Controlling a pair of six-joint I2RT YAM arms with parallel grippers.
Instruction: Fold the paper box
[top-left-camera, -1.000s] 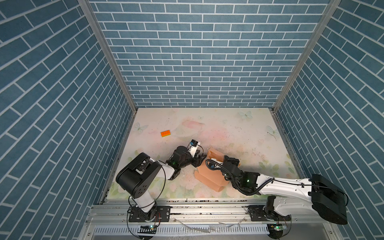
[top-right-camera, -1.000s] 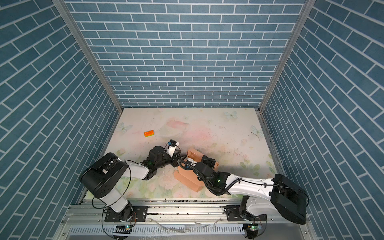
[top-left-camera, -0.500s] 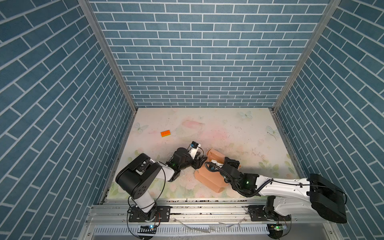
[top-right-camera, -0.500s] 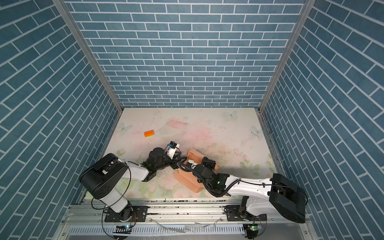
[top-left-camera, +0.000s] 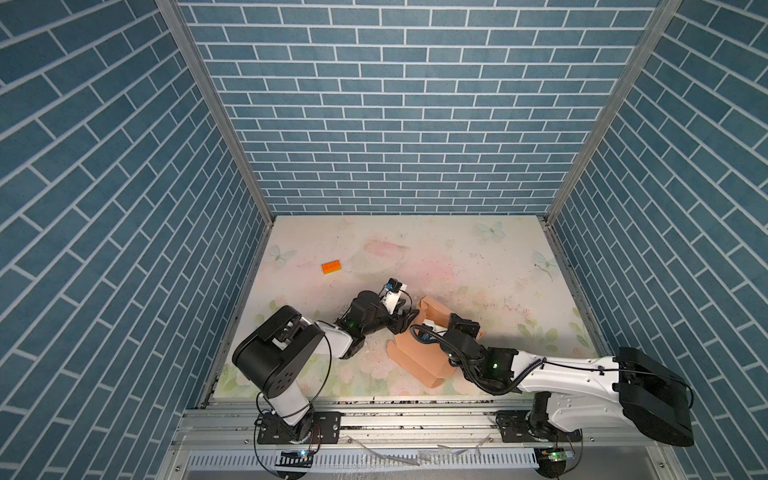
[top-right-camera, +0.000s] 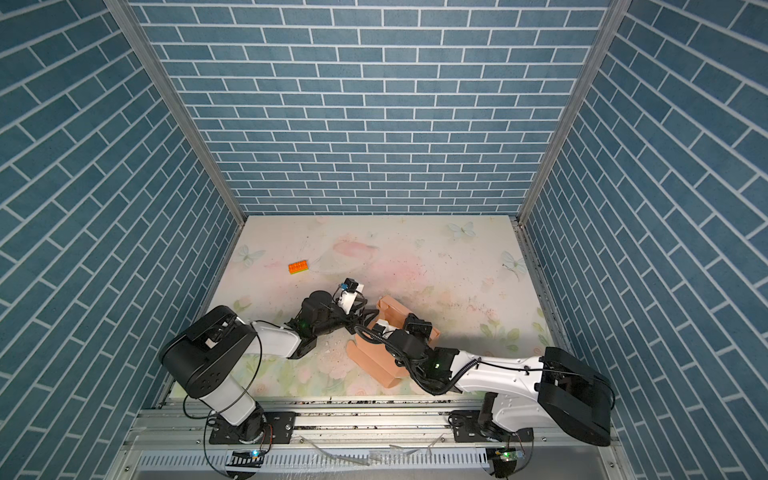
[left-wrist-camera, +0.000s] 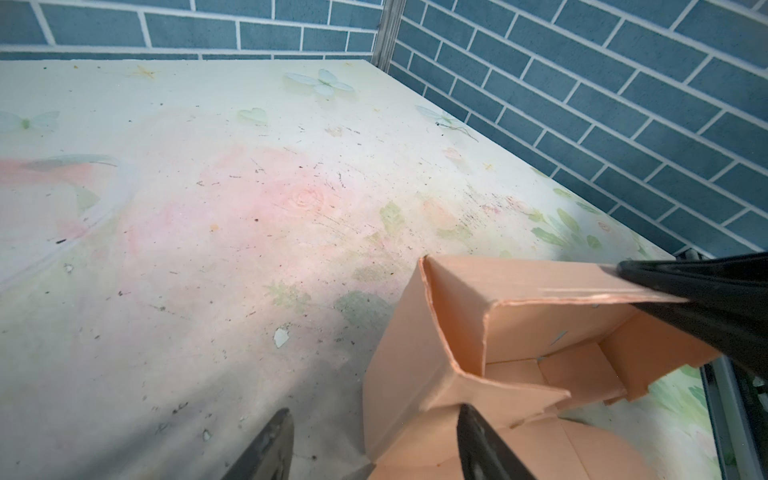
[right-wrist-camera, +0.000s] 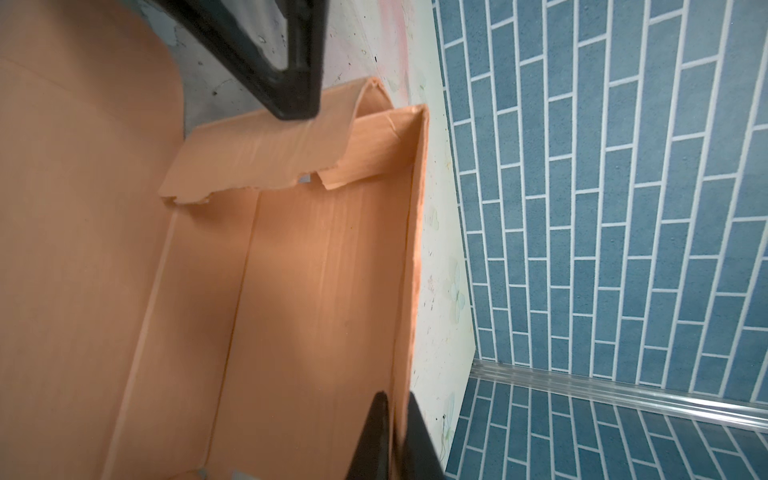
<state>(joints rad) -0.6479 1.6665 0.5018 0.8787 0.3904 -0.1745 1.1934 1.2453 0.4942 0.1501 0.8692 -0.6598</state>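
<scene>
In the lower centre of both top views, find the paper box (top-left-camera: 417, 359) half-formed on the surface (top-left-camera: 457, 257). With right hand (right-wrist-camera: 395, 409) clamped on 1 side wall (right-wrist-camera: 409, 249) and left hand (left-wrist-camera: 374, 413) spread apart at the end corner, tuck the loose flap (right-wrist-camera: 257, 162) inward along its crease, gently.

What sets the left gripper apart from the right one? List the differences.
The left gripper: jaws apart, straddling a corner of the paper box; right gripper: jaws pinched on a wall's rim. The left gripper works the box's left end, right gripper its right side. Both have black jaws at the same box.
</scene>
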